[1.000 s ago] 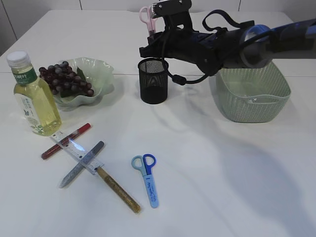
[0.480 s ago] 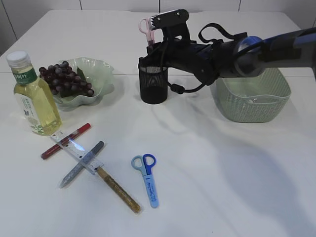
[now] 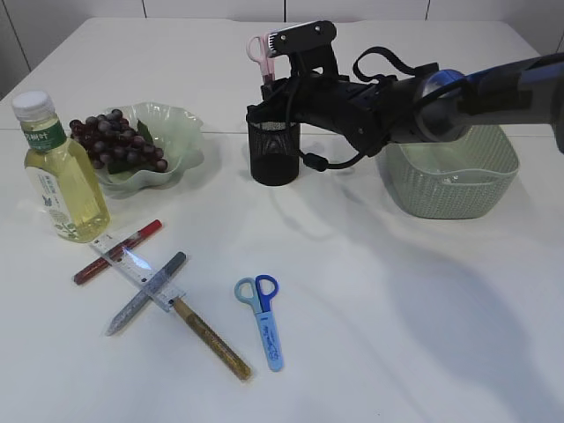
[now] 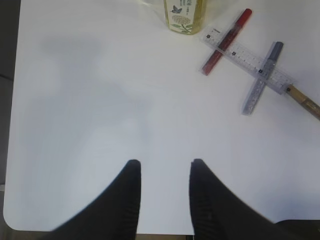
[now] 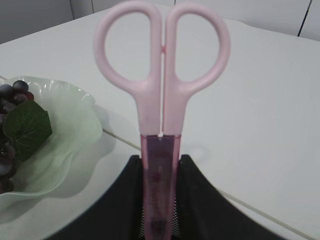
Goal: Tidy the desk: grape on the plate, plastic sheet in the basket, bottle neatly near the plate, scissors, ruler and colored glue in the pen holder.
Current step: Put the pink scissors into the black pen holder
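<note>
The right hand (image 5: 159, 200) grips pink scissors (image 5: 161, 95) upright over the black mesh pen holder (image 3: 273, 152). The left hand (image 4: 164, 195) hovers open above the desk (image 4: 90, 125), holding nothing.

- My right gripper (image 3: 267, 88), clamped on the pink scissors (image 3: 261, 48), sits lower than a second ago.
- Its blade end now sits inside the pen holder (image 3: 273, 145).
</note>
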